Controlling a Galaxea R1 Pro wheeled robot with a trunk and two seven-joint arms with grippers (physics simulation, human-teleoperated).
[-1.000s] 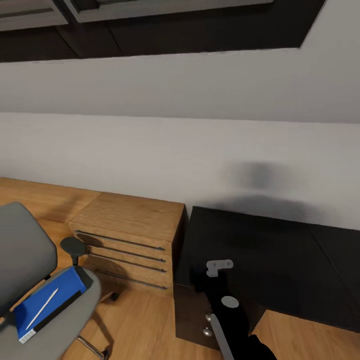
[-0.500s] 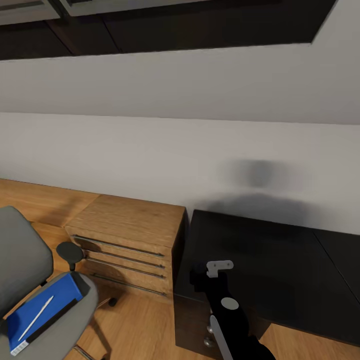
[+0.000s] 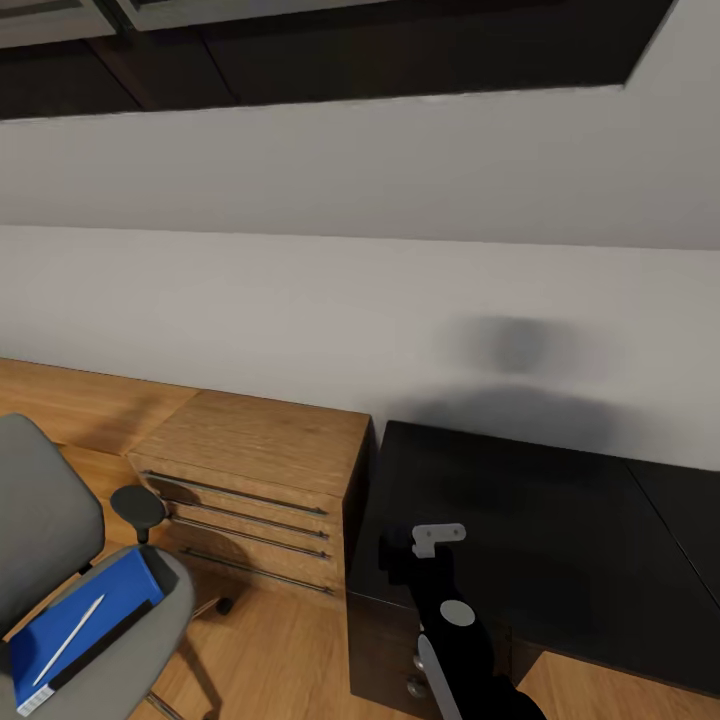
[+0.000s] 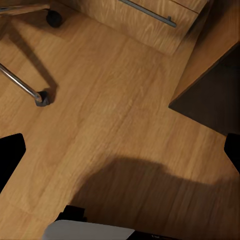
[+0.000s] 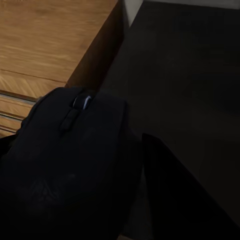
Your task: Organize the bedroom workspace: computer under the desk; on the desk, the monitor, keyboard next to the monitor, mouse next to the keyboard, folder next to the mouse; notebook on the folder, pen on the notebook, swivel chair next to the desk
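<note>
Head view: a long glossy black table (image 3: 560,520) is seen against the grey-white wall, with a low oak drawer unit (image 3: 255,470) just beside its end. The right arm is extended over the table's near corner; its tool (image 3: 400,565) is dark against the tabletop. A grey upholstered swivel chair (image 3: 45,520) is placed well apart from the table, and a flat bright blue folder (image 3: 85,625) is carried on its seat, with a thin white pen (image 3: 68,640) lying on the folder.

Left wrist view: the light wood floor (image 4: 115,100) and a chrome chair leg with castor (image 4: 35,92) are recorded. The left tool (image 4: 120,160) is held wide open and empty, one black fingertip (image 4: 10,157) showing at each edge.

Right wrist view: a small dark oval mouse (image 5: 70,170) is gripped in the closed right tool, above the table's corner.
</note>
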